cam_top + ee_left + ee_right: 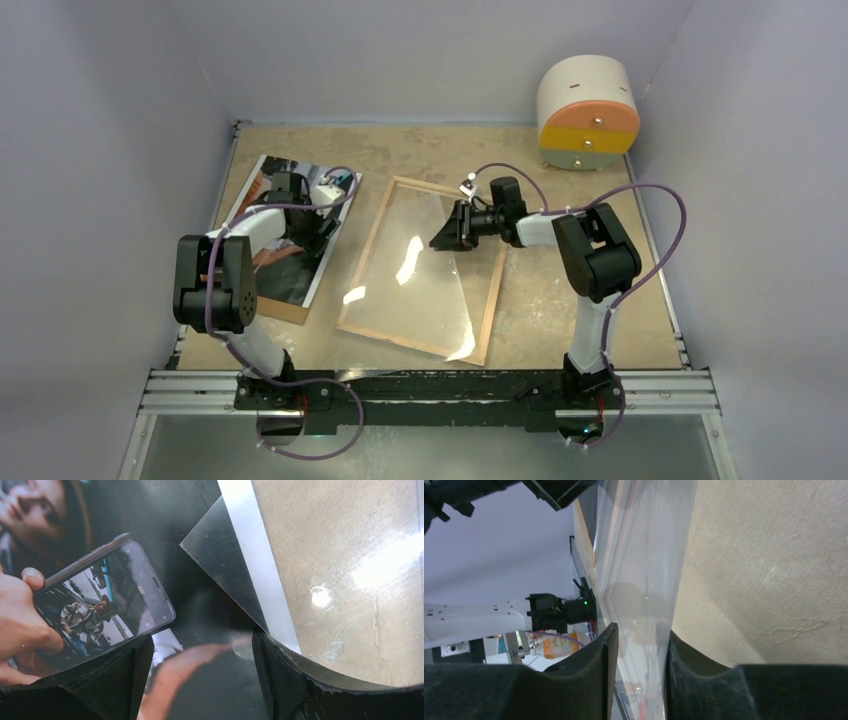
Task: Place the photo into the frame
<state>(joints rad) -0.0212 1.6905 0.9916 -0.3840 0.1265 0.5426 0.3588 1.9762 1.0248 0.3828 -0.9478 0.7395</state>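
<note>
The photo [285, 270] lies face up at the desk's [560, 300] left, on a brown board [285, 311] whose edge shows past its near side; the left arm [215, 280] reaches over it from the near edge; in the left wrist view the photo [100, 605] fills the left of the picture, showing a hand with a phone, and its white border runs slantwise down to the right finger; the left jaws stand wide above the print, one finger [95, 685] over the dark picture and the other at the border, with nothing pinched between them; bare desk shows beyond the border; a grey wedge stops at the border near the top, and what it is I cannot tell; the frame [492, 290] lies skew in the middle of the desk, just right of the photo and apart from it, its wood-coloured face up; the clear pane [410, 290] lies askew over it, catching bright glare; the right arm [595, 250] bends in from the right and brings its jaws to the pane's right edge; in the right wrist view the pane [644, 555] runs up between the fingers [589, 675]; the right jaws are narrow, one finger on each side of the pane; whether they press it I cannot tell; a white drum [588, 110] with orange and yellow bands stands in the far right corner, well apart from the rest.
</note>
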